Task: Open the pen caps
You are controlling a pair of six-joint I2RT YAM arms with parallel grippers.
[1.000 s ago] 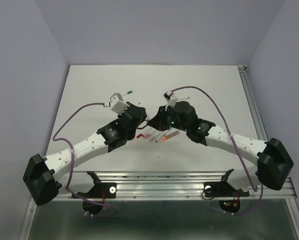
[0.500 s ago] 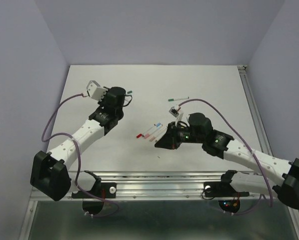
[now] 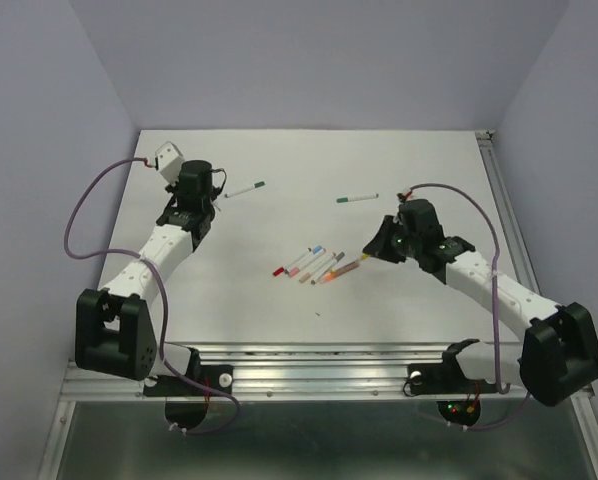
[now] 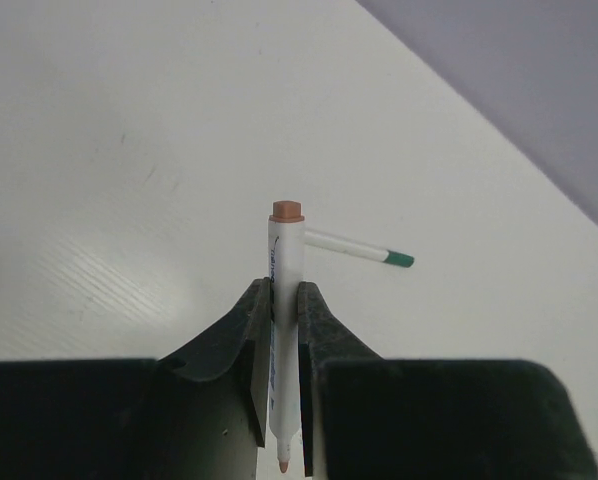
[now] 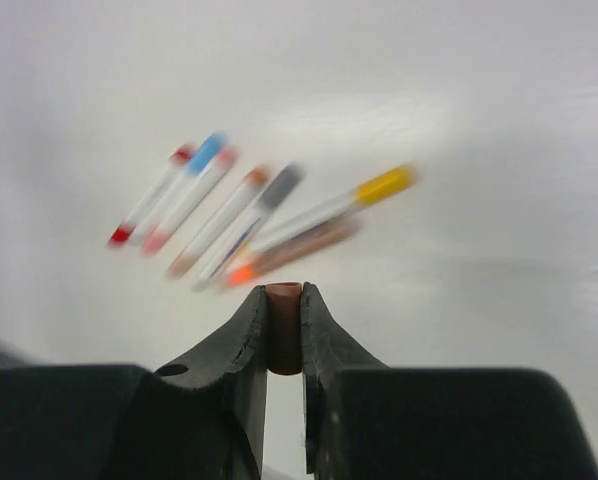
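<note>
My left gripper (image 4: 285,290) is shut on a whitish pen barrel (image 4: 286,250) that stands upright between the pads, brown end up and bare tip low near the camera. In the top view this gripper (image 3: 211,186) is at the far left of the table. A short brown pen cap (image 5: 284,330) sits pinched in my right gripper (image 5: 284,300), which is shut on it. That gripper (image 3: 377,247) hovers just right of a cluster of several pens (image 3: 314,265), some with coloured pen caps such as blue (image 5: 207,152) and yellow (image 5: 384,185).
A green-tipped pen (image 4: 354,247) lies just beyond the left gripper, also visible from above (image 3: 244,188). Another green-tipped pen (image 3: 357,198) lies at the middle right. A metal rail (image 3: 504,210) runs along the white table's right edge.
The two arms were together at the table's middle and have swung apart. The left has gone far left with the pen barrel, the right has gone right with the brown cap.
</note>
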